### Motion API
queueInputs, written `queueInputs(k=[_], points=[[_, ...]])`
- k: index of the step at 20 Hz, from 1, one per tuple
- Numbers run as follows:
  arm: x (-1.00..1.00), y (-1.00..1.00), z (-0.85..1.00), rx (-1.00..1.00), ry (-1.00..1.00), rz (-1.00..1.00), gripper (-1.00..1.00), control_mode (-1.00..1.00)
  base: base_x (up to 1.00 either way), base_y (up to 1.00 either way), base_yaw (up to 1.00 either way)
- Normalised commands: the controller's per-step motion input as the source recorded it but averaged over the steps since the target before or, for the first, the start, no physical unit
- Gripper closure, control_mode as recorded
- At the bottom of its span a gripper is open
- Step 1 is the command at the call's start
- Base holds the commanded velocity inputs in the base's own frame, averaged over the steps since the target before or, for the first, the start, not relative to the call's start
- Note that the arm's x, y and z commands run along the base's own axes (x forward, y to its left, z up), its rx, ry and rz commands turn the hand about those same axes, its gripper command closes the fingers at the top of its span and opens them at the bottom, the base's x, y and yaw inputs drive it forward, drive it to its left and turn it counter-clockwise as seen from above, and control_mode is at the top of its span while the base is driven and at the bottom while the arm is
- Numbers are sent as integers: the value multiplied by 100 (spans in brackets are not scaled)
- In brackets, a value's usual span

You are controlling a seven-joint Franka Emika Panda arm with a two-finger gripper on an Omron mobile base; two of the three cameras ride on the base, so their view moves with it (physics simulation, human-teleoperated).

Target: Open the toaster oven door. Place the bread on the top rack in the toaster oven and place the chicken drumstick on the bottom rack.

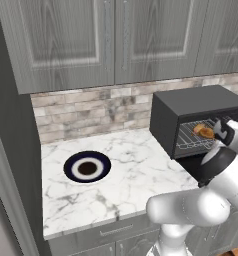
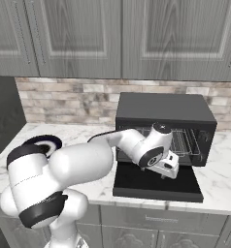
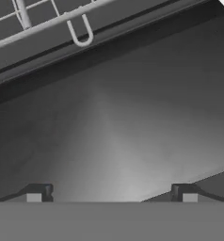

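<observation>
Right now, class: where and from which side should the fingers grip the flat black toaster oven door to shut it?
The flat black toaster oven door lies folded down, hinged at the oven: probably grip its free front edge, coming from the front.

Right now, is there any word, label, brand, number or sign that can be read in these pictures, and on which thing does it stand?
None: no readable text in any view.
The toaster oven has plain black sides, no brand or dial marks visible.
The toaster oven door lies open, plain dark.
The plate bears only dark rings, no writing.
Cabinets and counter: unmarked.
</observation>
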Motion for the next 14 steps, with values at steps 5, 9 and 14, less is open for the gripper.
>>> queueInputs(k=[5,9,14], points=[[14,3,-20,0,0,-9,-100,-100,0,0,0],[27,1,-20,0,0,-13,-100,-100,0,0,0],[35,0,-9,0,0,-13,-100,-100,0,0,0]])
